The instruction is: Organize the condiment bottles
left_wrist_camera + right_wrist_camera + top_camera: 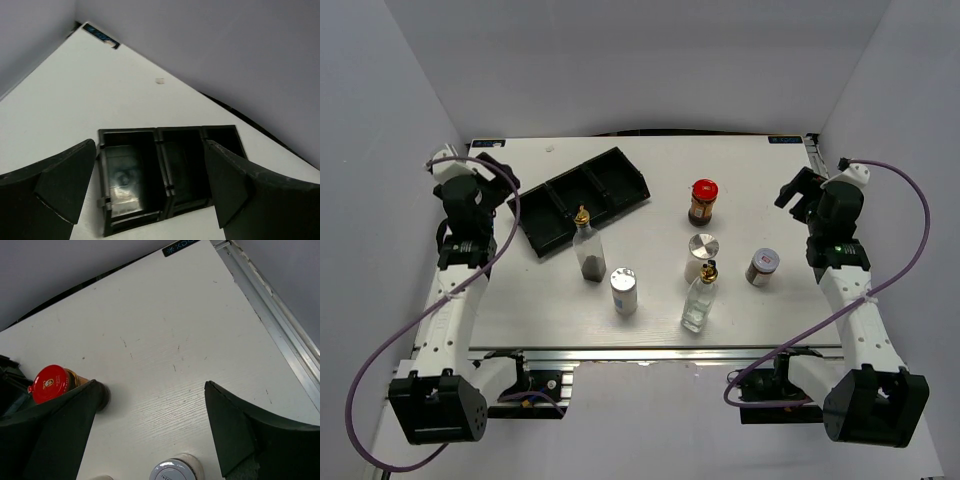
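Six condiment containers stand on the white table. A gold-spouted glass bottle [587,248] and a white silver-capped shaker [624,291] are left of centre. The red-lidded dark jar [703,202], a second shaker [703,255], a second glass bottle [700,297] and the silver-lidded brown jar [762,267] are right of centre. My left gripper [498,182] is open and empty by the table's left edge. My right gripper [793,190] is open and empty at the right. The right wrist view shows the red-lidded jar [50,384] and a silver lid [175,471]; I cannot tell whose.
A black three-compartment tray [580,200] lies slanted at the back left, nothing in it. It fills the space between my fingers in the left wrist view [165,175]. A metal rail [280,335] runs along the table's right edge. Grey walls enclose the table.
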Tool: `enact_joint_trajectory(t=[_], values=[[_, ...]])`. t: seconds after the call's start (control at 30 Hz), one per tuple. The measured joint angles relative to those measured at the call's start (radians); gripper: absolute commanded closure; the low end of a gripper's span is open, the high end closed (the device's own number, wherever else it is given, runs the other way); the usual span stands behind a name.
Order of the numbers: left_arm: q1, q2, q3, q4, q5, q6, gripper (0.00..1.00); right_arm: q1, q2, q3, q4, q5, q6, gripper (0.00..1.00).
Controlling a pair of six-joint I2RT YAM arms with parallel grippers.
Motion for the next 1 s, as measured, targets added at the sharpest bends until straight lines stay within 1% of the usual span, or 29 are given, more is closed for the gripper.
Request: enact_joint_trajectory(t=[0.1, 0.17, 0.23, 0.3, 0.4, 0.6, 0.8, 1.0], values=[[-0.039, 0.049, 0.094, -0.035, 0.054, 0.008, 0.02, 0.000, 0.005, 0.000, -0.007, -0.040, -0.005, 0.11], [-0.129, 0.079, 0.158, -0.050, 0.056, 0.030, 0.02, 0.000, 0.003, 0.000, -0.007, -0.080, -0.018, 0.11], [-0.257, 0.098, 0.206, -0.069, 0.034, 0.061, 0.02, 0.000, -0.003, -0.004, -0.002, -0.136, -0.037, 0.11], [-0.362, 0.108, 0.233, -0.089, 0.026, 0.088, 0.02, 0.000, -0.014, -0.015, 0.011, -0.189, -0.053, 0.11], [-0.462, 0.109, 0.241, -0.123, 0.016, 0.114, 0.02, 0.000, -0.026, -0.022, 0.019, -0.248, -0.071, 0.11], [-0.594, 0.103, 0.241, -0.201, -0.043, 0.166, 0.02, 0.000, -0.026, -0.023, 0.021, -0.332, -0.094, 0.10], [-0.689, 0.100, 0.240, -0.294, -0.141, 0.196, 0.02, 0.000, -0.005, -0.023, 0.023, -0.376, -0.106, 0.10], [-0.778, 0.089, 0.225, -0.367, -0.242, 0.186, 0.02, 0.000, 0.003, -0.023, 0.011, -0.393, -0.116, 0.11]])
